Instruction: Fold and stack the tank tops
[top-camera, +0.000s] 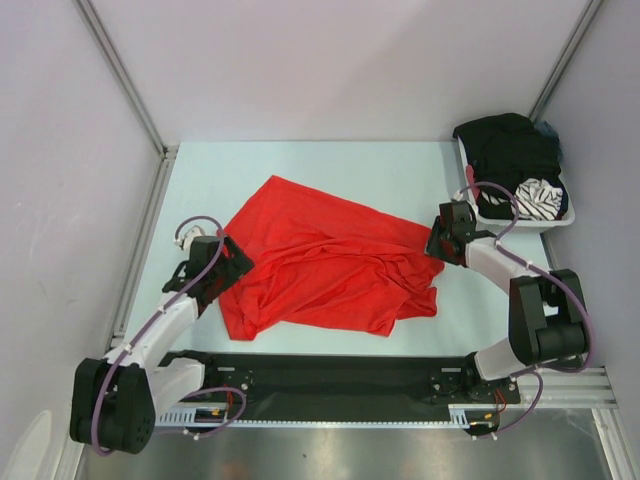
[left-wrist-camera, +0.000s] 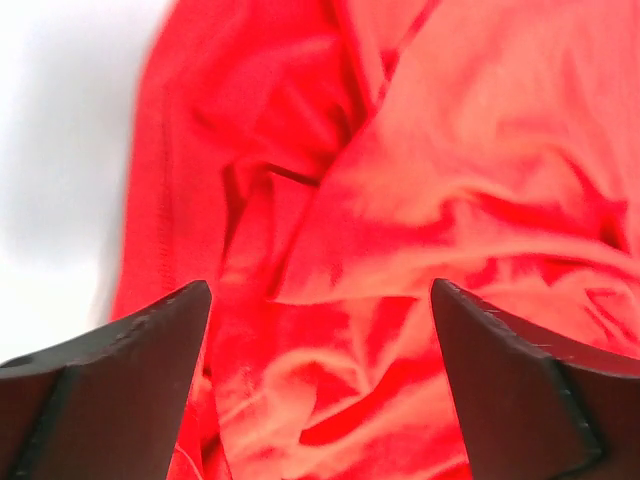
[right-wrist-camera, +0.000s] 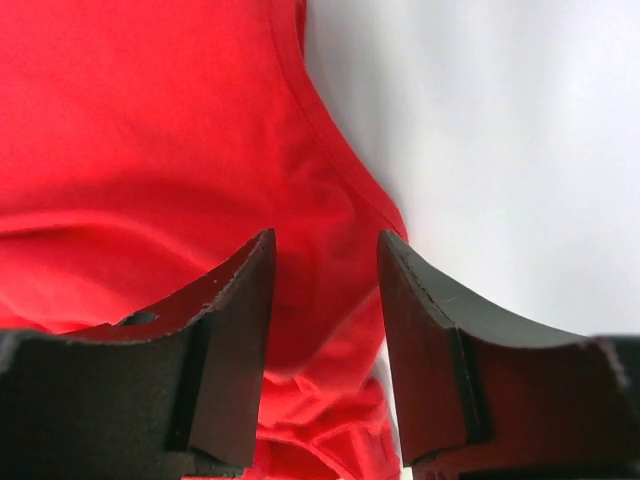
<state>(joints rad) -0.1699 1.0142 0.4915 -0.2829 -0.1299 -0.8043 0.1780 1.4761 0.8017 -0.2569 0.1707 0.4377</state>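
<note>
Between both arms on the counter (top-camera: 400, 170) lies the red tank top (top-camera: 325, 265), crumpled, long axis left to right. My left end effector (top-camera: 230, 264) gapes wide at its left edge; my right end effector (top-camera: 437, 243), jaws parted, sits over its right corner.

White basket (top-camera: 545, 226) far right on table (top-camera: 400, 170); striped cloth (top-camera: 540, 197) inside.

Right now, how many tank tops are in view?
2. The red tank top lies crumpled mid-table; the black tank top is heaped in the white basket at far right. Others may be hidden beneath it.
</note>
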